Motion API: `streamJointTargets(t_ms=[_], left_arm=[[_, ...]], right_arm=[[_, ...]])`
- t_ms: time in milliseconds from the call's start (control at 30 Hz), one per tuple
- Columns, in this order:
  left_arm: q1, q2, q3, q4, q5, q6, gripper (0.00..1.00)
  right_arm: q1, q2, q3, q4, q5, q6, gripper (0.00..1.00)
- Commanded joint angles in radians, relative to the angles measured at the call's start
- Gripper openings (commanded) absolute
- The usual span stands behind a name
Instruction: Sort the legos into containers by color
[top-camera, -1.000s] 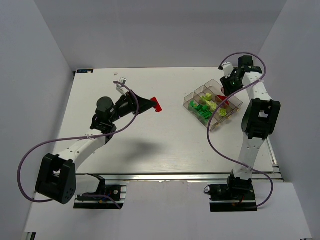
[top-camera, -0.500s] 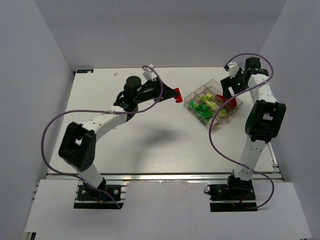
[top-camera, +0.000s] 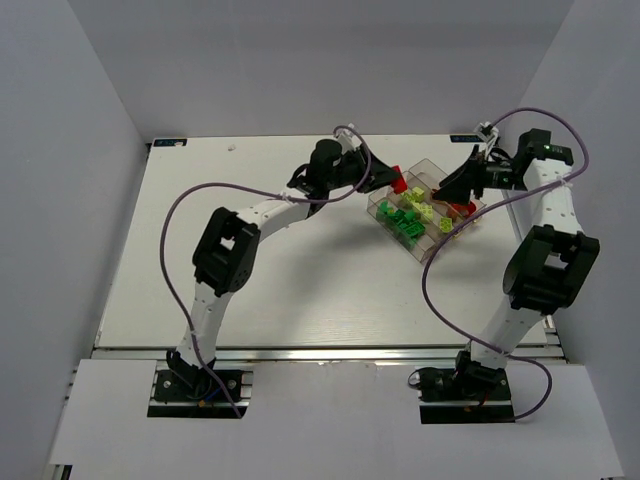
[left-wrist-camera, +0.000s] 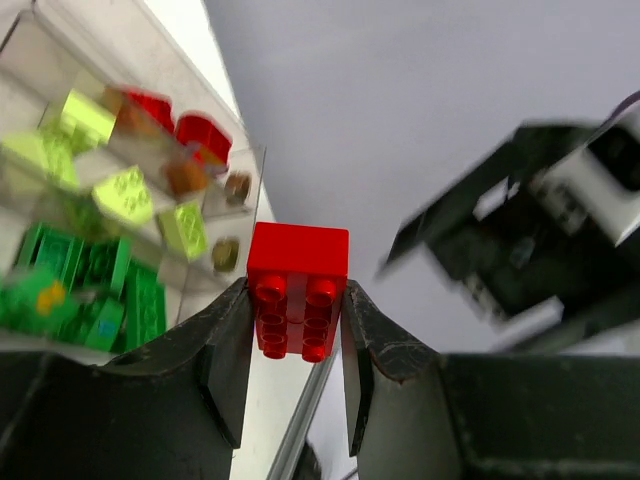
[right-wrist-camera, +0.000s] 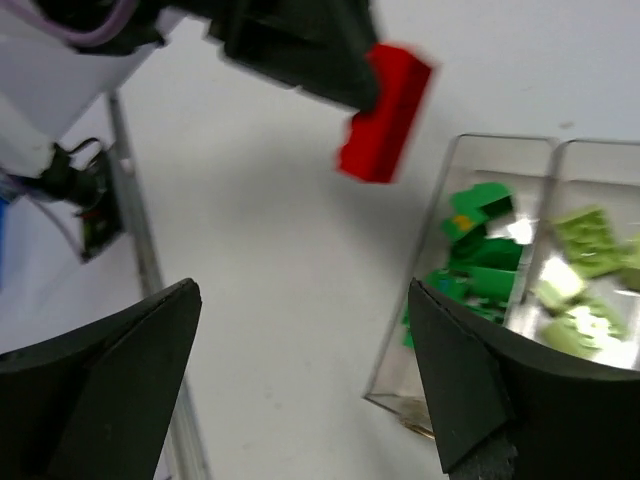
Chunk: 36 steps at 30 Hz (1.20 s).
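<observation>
Two arms meet at the clear tray (top-camera: 422, 170), which sits on the far right of the white worktop (top-camera: 320, 290) in your top view. The left tool (top-camera: 394, 183) is clenched on one red brick (top-camera: 398, 185), held at the tray's left rim. The right tool (top-camera: 450, 190) hangs over the tray's right side, carrying nothing. Dark green bricks (top-camera: 405, 224), yellow-green bricks (top-camera: 424, 206) and red bricks (top-camera: 460, 208) lie in separate compartments.

Left wrist view: both fingers (left-wrist-camera: 225, 345) press the sides of the red brick (left-wrist-camera: 297, 290), studs facing the camera. The tray with its sorted colours is off to the left.

Right wrist view: the fingers (right-wrist-camera: 120, 370) are spread wide, released, nothing between them. You see the red brick (right-wrist-camera: 386, 112) in the left tool's tip above the worktop, just left of the compartment with the dark green bricks (right-wrist-camera: 480, 250).
</observation>
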Motion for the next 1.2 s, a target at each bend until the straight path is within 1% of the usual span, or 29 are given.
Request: streamJointTargets(t_ms=[0, 33, 67, 100, 133, 167, 200, 233, 267, 300, 333, 367, 400, 533, 600, 633, 700, 767, 967, 1067, 1100, 1167], left_arm=[[-0.006, 0.065, 0.186, -0.045, -0.057, -0.036, 0.00], [-0.009, 0.091, 0.220, -0.062, -0.070, -0.040, 0.00], [-0.009, 0.114, 0.249, -0.067, -0.077, -0.066, 0.00], [-0.012, 0.150, 0.268, -0.056, -0.080, -0.081, 0.00], [-0.015, 0.161, 0.281, -0.030, -0.095, -0.101, 0.00], [-0.017, 0.165, 0.285, -0.032, -0.112, -0.126, 0.00], [-0.021, 0.168, 0.283, -0.033, -0.124, -0.131, 0.00], [-0.026, 0.168, 0.282, -0.042, -0.138, -0.135, 0.00], [-0.027, 0.167, 0.280, -0.051, -0.162, -0.134, 0.00], [-0.029, 0.164, 0.279, -0.059, -0.170, -0.134, 0.00], [-0.032, 0.158, 0.272, -0.062, -0.178, -0.134, 0.00], [-0.032, 0.153, 0.269, -0.065, -0.188, -0.137, 0.00], [-0.033, 0.148, 0.266, -0.071, -0.192, -0.137, 0.00], [-0.040, 0.128, 0.245, -0.081, -0.204, -0.140, 0.00], [-0.041, 0.113, 0.222, -0.073, -0.204, -0.149, 0.00], [-0.043, 0.105, 0.211, -0.068, -0.205, -0.151, 0.00], [-0.043, 0.087, 0.179, -0.055, -0.210, -0.157, 0.00], [-0.043, 0.075, 0.160, -0.049, -0.215, -0.160, 0.00], [-0.046, 0.049, 0.113, -0.024, -0.207, -0.174, 0.00], [-0.046, 0.039, 0.107, -0.021, -0.205, -0.174, 0.00], [-0.046, 0.041, 0.107, -0.021, -0.205, -0.174, 0.00], [-0.046, 0.041, 0.110, -0.019, -0.207, -0.177, 0.00]], right_arm=[[0.022, -0.023, -0.050, -0.174, -0.126, -0.034, 0.89], [0.022, -0.046, -0.087, 0.050, -0.083, 0.091, 0.89], [0.022, -0.115, -0.137, 0.199, 0.042, 0.247, 0.89], [0.022, -0.152, -0.236, 0.313, 0.075, 0.391, 0.89], [0.025, -0.184, -0.272, 0.431, 0.102, 0.396, 0.89], [0.034, -0.241, -0.303, 0.493, 0.160, 0.416, 0.89], [0.058, -0.266, -0.346, 0.535, 0.184, 0.439, 0.89], [0.074, -0.283, -0.355, 0.559, 0.220, 0.443, 0.89], [0.097, -0.315, -0.365, 0.616, 0.339, 0.453, 0.89], [0.143, -0.329, -0.378, 0.644, 0.410, 0.486, 0.89], [0.161, -0.339, -0.388, 0.674, 0.476, 0.503, 0.89], [0.190, -0.356, -0.395, 0.734, 0.570, 0.523, 0.89], [0.204, -0.359, -0.404, 0.760, 0.604, 0.540, 0.89], [0.244, -0.320, -0.363, 0.762, 0.659, 0.555, 0.89], [0.305, -0.272, -0.333, 0.739, 0.753, 0.565, 0.89], [0.316, -0.257, -0.314, 0.726, 0.800, 0.568, 0.90], [0.323, -0.215, -0.267, 0.706, 0.816, 0.581, 0.89], [0.330, -0.197, -0.253, 0.712, 0.848, 0.582, 0.89], [0.347, -0.133, -0.227, 0.701, 0.854, 0.562, 0.88], [0.355, -0.102, -0.208, 0.678, 0.847, 0.546, 0.81], [0.358, -0.094, -0.205, 0.672, 0.845, 0.543, 0.76], [0.361, -0.077, -0.201, 0.653, 0.831, 0.533, 0.72]])
